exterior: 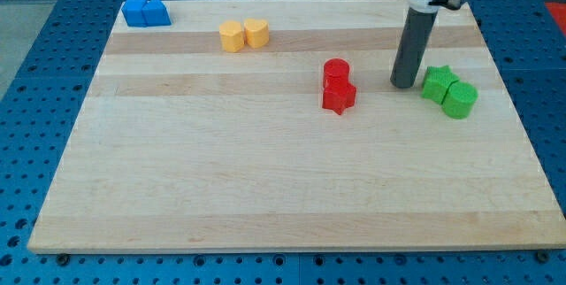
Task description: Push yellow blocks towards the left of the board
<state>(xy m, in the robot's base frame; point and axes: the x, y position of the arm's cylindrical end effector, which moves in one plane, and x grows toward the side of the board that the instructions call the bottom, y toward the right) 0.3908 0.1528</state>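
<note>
Two yellow blocks sit side by side near the view's top, left of centre: a hexagon-like one (232,36) and a rounder one (256,32), touching each other. My tip (405,85) rests on the board far to their right, just left of the green blocks. It is well apart from the yellow blocks, with the red blocks lying between them and it.
Two blue blocks (146,11) sit at the board's top left corner. A red cylinder (336,70) and a red star (339,96) touch near the centre. A green star (438,82) and a green cylinder (459,100) lie at the right. The wooden board (265,188) lies on blue pegboard.
</note>
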